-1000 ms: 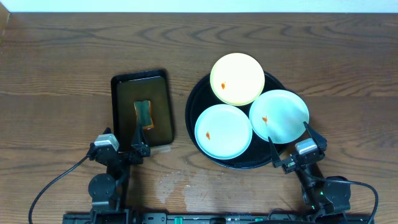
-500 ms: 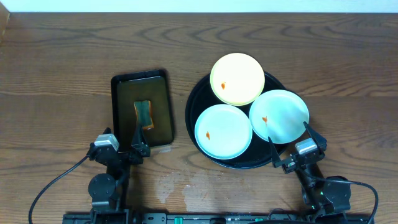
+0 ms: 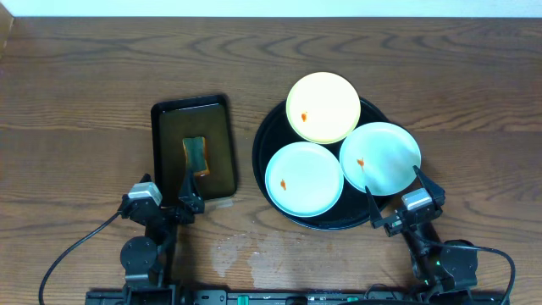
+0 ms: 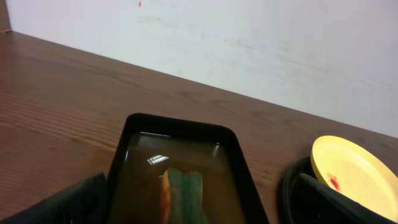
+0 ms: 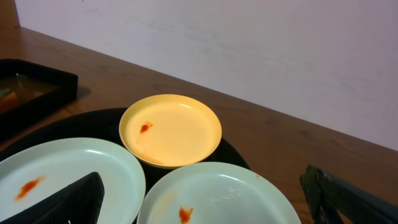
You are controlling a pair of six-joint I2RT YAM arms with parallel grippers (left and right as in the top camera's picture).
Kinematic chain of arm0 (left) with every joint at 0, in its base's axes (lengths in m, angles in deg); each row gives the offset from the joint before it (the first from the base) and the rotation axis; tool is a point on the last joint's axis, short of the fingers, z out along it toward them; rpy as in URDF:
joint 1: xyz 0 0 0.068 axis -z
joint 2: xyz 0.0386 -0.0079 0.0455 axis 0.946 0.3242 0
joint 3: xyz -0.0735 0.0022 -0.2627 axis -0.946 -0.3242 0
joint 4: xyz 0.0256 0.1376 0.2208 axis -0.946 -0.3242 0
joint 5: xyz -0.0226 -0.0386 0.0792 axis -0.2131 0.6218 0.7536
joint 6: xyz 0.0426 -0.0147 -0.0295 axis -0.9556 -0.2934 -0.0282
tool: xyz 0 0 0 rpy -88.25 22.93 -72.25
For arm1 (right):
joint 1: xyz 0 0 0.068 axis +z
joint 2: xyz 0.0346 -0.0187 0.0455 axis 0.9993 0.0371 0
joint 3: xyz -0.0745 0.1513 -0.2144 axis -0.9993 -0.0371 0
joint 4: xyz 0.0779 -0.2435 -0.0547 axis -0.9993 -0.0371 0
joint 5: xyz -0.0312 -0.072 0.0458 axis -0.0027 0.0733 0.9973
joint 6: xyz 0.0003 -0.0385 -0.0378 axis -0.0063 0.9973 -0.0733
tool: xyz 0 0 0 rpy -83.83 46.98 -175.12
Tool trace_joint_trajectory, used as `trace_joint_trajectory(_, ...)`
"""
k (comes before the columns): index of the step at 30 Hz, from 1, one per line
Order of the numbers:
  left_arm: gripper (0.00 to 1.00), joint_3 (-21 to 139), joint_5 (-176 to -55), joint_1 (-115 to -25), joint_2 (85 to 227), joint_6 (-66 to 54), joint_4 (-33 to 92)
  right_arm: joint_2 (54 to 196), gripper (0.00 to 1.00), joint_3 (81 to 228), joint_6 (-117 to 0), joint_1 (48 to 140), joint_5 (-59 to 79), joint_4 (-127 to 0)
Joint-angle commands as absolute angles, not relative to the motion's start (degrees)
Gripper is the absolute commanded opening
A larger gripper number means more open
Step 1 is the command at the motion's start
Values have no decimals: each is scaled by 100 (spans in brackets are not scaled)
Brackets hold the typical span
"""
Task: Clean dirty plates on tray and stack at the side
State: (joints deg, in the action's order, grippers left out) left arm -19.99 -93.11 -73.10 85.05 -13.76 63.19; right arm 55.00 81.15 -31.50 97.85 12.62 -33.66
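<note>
- The round tray (image 3: 261, 148) lies on the right half of the desk (image 3: 85, 85), just in front of the right arm. Being round, it is the same in every direction.
- Three plates lie in it, flat and face up, set like a triangle whose tip points to the far edge of the desk.
- The yellow plate (image 3: 323, 107) is the far one. Its far edge goes over the rim of the tray, and its orange smear sits on the near left part.
- The left mint plate (image 3: 304, 179) is fully inside the tray, in the near left part, with a smear left of its middle.
- The right mint plate (image 3: 380, 158) hangs over the right rim of the tray, and its smear is on its left part.
- The three plates touch each other or almost; I cannot tell which edge is above which.
- The right end effector (image 3: 396, 196) stands at the near rim of the tray, its fingers (image 5: 68, 202) wide apart and holding nothing. The near edge of the right mint plate is between them.
- Left of the round tray, apart from it, lies a rectangular tray (image 3: 157, 144) with its long side running from near to far. It holds a brownish liquid.
- In the liquid lies a green sponge (image 3: 196, 156) with an orange edge, its long side in the same direction.
- The left end effector (image 3: 165, 191) is at the near short side of this tray, its fingers (image 4: 62, 202) spread apart and empty. Its right finger reaches over the middle of that side.
- Behind the desk there is a pale wall (image 4: 249, 43).
</note>
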Motion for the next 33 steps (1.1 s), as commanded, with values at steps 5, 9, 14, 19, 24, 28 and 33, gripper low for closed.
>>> trace_joint_trajectory(5,95,-2051,-9422,-7275,8459,-1317,6042,5463,99,8091,-3174,9767,1253,-3340)
trace_joint_trajectory(9,95,-2049,-9461,-7275,8464,-1315,6066,5463,99,8091,-3176,9767,1251,-3305)
trace_joint_trajectory(14,95,-2045,-9464,-7275,8464,-1219,6090,5463,99,8091,-3187,9767,1655,-3255)
trace_joint_trajectory(19,95,-1654,-9230,-7278,8470,-1063,6214,5474,99,8143,-4103,9767,1924,-3003)
trace_joint_trajectory(24,95,-622,-9158,-7275,8975,-1066,5808,5793,99,8853,-4463,9765,1961,-3043)
trace_joint_trajectory(28,95,687,-9160,-7275,10144,-1090,4905,6840,99,10119,-4417,9765,1961,-3609)
trace_joint_trajectory(33,95,2528,-9236,-7275,11967,-1332,3465,8910,99,12217,-4181,9765,2007,-5434)
